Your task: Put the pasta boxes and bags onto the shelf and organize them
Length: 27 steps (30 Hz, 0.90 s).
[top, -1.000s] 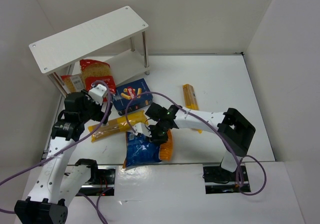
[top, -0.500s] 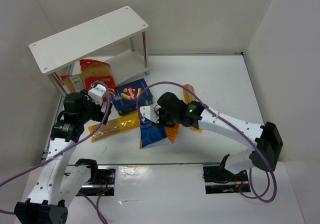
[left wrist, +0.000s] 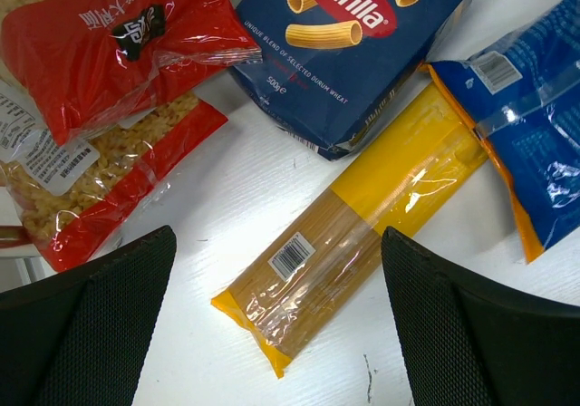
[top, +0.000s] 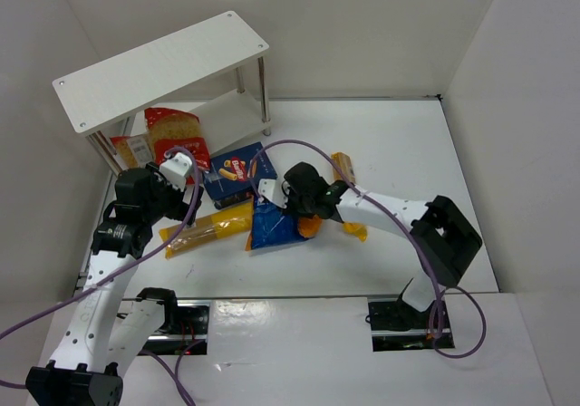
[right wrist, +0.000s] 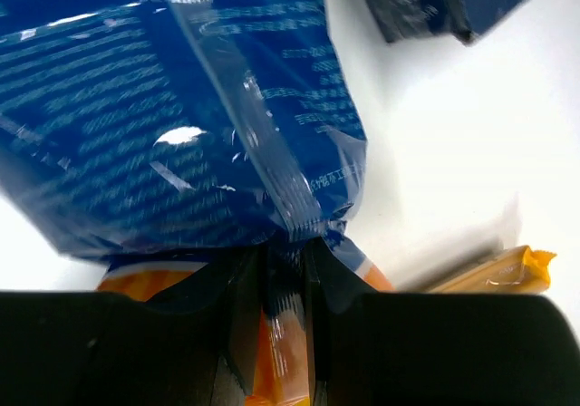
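My right gripper [top: 308,212] is shut on the orange end of the blue bag [top: 275,227], pinching its seam [right wrist: 288,243]; the bag hangs over the long yellow bag [top: 208,228]. The dark-blue pasta box [top: 237,174] lies flat in front of the white shelf [top: 159,69]. Red-and-clear bags [top: 172,134] sit at the shelf's lower tier. A second narrow yellow bag [top: 347,181] lies under the right arm. My left gripper [left wrist: 272,333] is open above the yellow bag [left wrist: 362,234], with the box [left wrist: 353,43], the red bags [left wrist: 109,53] and the blue bag [left wrist: 535,125] in view.
White walls close in the table on the left, back and right. The shelf's silver legs [top: 265,98] stand near the box. Purple cables loop over both arms. The arm bases sit at the near edge.
My right gripper has lifted the blue bag from the near table and carried it away from the near edge, toward the box and the yellow bag. The left arm has not moved.
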### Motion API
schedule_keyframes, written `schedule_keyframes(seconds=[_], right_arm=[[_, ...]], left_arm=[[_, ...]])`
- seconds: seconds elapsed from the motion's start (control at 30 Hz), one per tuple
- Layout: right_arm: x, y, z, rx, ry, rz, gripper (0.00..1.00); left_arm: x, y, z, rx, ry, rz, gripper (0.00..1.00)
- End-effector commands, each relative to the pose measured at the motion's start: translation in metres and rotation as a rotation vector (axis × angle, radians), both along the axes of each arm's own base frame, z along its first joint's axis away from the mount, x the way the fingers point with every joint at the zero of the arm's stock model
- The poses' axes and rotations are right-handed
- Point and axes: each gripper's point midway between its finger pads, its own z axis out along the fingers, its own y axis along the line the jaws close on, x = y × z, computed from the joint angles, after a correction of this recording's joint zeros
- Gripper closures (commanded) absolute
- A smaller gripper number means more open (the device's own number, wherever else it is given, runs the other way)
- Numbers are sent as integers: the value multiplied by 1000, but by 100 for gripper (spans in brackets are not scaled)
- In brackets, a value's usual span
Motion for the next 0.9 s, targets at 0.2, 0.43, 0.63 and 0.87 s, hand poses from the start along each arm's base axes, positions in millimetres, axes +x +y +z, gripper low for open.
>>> schedule_keyframes(seconds=[0.2, 0.43, 0.63, 0.87], right_arm=[[30, 13, 61, 172, -98, -77, 11], [-22, -17, 101, 193, -94, 58, 0], [-50, -48, 59, 67, -76, 115, 0], [-53, -70, 23, -63, -186, 132, 0]], left_arm=[[3, -2, 5, -2, -29, -22, 1], [3, -2, 5, -2, -29, -22, 1], [3, -2, 5, 6, -31, -26, 1], [3, -5, 6, 4, -33, -47, 1]])
